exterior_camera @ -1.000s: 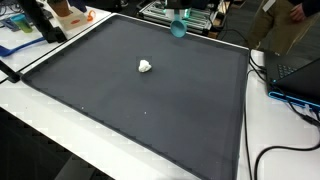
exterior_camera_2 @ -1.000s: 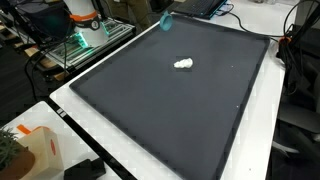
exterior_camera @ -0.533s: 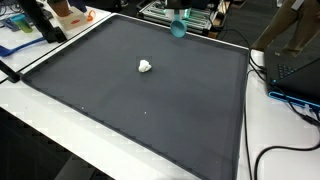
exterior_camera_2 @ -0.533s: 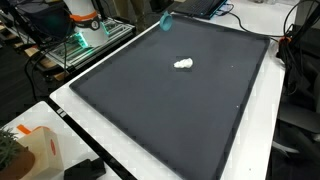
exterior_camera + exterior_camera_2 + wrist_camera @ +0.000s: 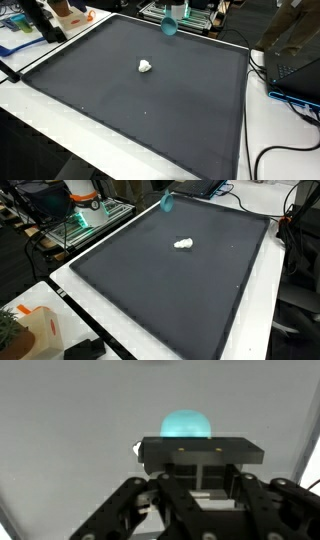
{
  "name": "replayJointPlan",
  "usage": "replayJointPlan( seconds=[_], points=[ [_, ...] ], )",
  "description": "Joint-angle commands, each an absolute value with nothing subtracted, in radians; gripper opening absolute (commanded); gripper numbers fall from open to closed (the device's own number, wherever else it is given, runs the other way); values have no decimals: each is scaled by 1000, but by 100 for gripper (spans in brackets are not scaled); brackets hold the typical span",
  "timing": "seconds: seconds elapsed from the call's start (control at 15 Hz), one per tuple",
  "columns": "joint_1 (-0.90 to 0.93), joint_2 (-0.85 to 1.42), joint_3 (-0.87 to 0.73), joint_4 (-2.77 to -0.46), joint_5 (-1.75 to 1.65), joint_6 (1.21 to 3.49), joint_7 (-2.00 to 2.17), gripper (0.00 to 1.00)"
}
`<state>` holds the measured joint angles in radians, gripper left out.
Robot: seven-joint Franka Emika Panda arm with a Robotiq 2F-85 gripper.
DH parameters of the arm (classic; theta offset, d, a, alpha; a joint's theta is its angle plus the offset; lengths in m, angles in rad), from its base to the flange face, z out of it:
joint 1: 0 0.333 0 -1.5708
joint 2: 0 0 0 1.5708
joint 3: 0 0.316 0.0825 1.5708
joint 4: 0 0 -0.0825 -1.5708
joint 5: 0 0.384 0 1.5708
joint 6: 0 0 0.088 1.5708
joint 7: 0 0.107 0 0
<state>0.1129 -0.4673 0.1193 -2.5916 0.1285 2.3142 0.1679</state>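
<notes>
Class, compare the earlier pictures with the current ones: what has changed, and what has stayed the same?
The end effector, shut on the teal object, shifted slightly leftward along the far edge of the black mat in an exterior view. The white lump and the mat stayed put.

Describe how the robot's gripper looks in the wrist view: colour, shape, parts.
The gripper is black all over: a boxy rectangular block in the middle, with jointed link bars angling out below on both sides. A thin cable shows at the right edge.
</notes>
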Motion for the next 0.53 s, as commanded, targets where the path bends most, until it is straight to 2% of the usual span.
replayJointPlan(
  seconds=[0.0, 0.07, 0.13, 0.47],
  points=[
    [104, -418, 93, -2539, 101, 2311, 80, 22],
    [107, -417, 84, -2531, 106, 2306, 59, 22],
    [107, -442, 100, -2559, 114, 2312, 101, 47],
    [106, -418, 89, -2536, 114, 2312, 72, 47]
  ],
)
